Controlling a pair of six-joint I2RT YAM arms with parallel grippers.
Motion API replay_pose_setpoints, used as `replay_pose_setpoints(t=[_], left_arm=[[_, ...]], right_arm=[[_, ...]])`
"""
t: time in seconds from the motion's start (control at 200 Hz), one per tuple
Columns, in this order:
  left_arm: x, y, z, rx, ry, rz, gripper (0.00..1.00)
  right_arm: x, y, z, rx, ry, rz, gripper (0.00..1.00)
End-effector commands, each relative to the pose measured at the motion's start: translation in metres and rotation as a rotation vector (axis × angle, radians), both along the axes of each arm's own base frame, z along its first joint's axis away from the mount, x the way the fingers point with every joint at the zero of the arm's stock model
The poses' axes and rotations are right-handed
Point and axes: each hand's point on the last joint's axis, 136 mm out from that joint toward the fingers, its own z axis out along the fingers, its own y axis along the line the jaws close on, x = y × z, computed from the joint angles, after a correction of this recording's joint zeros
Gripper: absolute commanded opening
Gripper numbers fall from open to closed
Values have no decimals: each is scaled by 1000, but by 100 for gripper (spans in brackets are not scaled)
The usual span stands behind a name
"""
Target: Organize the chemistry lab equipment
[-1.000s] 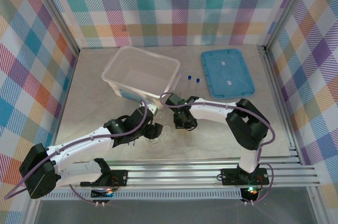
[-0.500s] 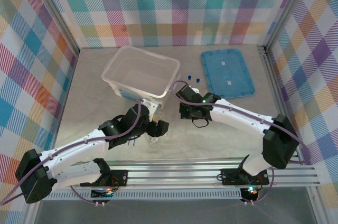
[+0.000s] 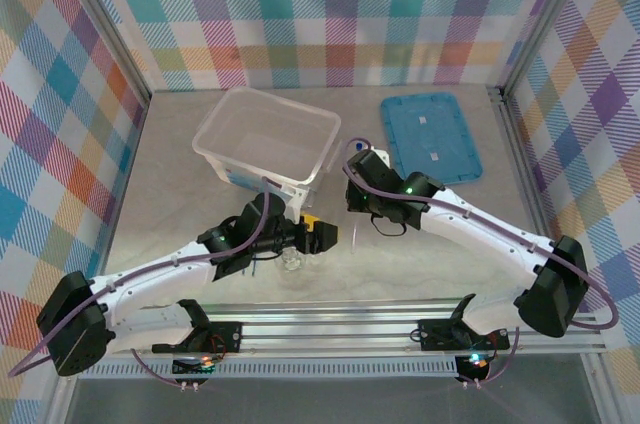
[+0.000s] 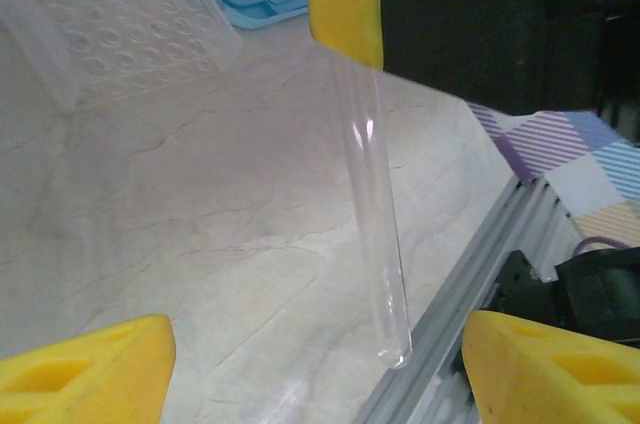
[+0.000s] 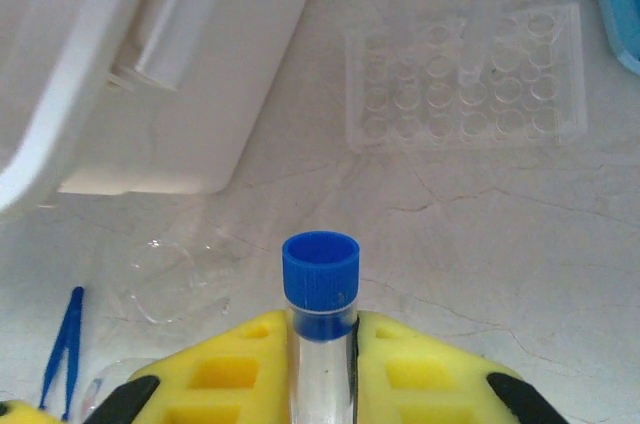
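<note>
Starting on the left, the left arm is reaching in over the table [image 3: 180, 174]. The left claw [image 3: 322, 234] is hanging wide open with nothing in it. In its own camera the yellow fingers [image 4: 85, 369] are poking in at the bottom corners, well apart.

Just below that claw in the overhead view, a small glass piece [image 3: 292, 262] is sitting on the table. It's too tiny and see-through to tell if it's a dish or a cup.

In the right wrist view, the blue tweezers [image 5: 65, 344] are lying at the far left. A round glass dish [image 5: 165, 279] is lying just beside them, barely showing against the pale table.

Behind those, the big plastic box [image 3: 213, 114] is sitting toward the back.

Next over, the right claw [image 5: 320, 324] is pinching a clear tube [image 4: 372, 214] snugly between its yellow pads. The tube's blue cap [image 5: 320, 269] is sticking up above the pads. The bare lower end is hanging over the table in the left wrist view, where the top of the tube is hidden behind the claw.

Past the tube, a clear well plate [image 5: 400, 114] is lying flat on the table. A couple of blurry tubes [image 5: 488, 14] look like they're standing in it, with their tops cut off.

Far right, the flat blue lid [image 3: 405, 144] is lying on the table.
</note>
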Motion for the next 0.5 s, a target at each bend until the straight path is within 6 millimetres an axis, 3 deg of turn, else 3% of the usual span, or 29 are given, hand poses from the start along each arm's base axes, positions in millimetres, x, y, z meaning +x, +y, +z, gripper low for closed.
replay_pose_setpoints(t=[0.0, 0.495], left_arm=[[-7, -17, 11, -106, 24, -47, 76], [-4, -38, 14, -200, 82, -84, 76]], right_arm=[[6, 6, 32, 75, -57, 0, 18], [10, 23, 52, 187, -84, 11, 18]])
